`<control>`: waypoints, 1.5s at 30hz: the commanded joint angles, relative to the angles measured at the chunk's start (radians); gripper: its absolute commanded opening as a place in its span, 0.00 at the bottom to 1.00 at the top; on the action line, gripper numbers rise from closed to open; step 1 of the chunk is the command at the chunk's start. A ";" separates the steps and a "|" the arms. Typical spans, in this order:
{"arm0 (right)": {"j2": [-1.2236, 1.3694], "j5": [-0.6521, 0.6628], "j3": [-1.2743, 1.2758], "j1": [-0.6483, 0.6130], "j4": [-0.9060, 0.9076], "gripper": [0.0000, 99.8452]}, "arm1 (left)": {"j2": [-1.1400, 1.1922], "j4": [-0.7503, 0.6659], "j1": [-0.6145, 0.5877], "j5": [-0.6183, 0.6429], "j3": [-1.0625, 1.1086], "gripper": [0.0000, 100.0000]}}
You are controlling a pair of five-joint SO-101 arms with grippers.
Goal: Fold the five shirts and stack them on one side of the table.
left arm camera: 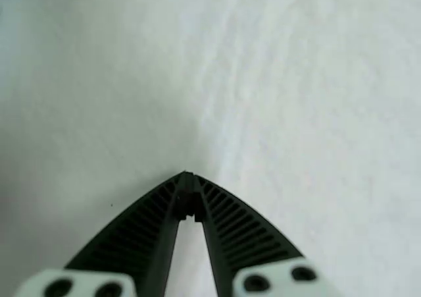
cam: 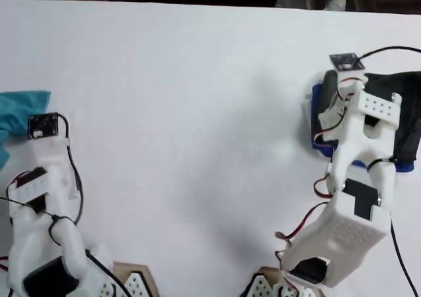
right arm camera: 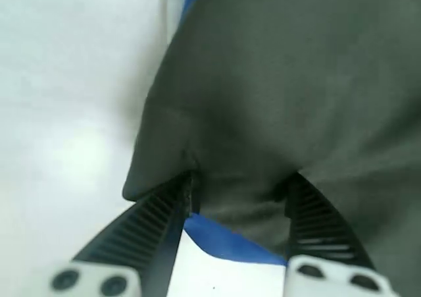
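The left gripper (left arm camera: 187,182) is sitting pinched shut over the bare white table (cam: 184,112). The right gripper (right arm camera: 238,188) is standing with its jaws spread, straddling the edge of a dark grey shirt (right arm camera: 296,80). That shirt is lying on a blue shirt (right arm camera: 223,241) at the table's right side. The high view is adding a crumpled teal shirt (cam: 20,106) at the left edge. I am counting three shirts, one of each colour.
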 commanded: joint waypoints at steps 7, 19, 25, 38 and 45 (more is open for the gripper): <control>-0.271 0.080 0.034 0.116 0.050 0.22 | -0.028 -0.017 0.008 0.003 -0.002 0.03; -0.300 0.017 0.235 0.059 -0.268 0.22 | -0.028 -0.017 0.008 0.003 -0.001 0.03; -0.275 0.017 0.241 0.183 -0.262 0.22 | -0.028 -0.017 0.008 0.003 -0.001 0.03; -0.518 -0.029 0.232 0.064 -0.074 0.22 | -0.028 -0.017 0.008 0.005 -0.002 0.03; -0.802 -0.091 0.413 -0.249 0.025 0.22 | -0.060 0.048 -0.101 -0.008 -0.102 0.03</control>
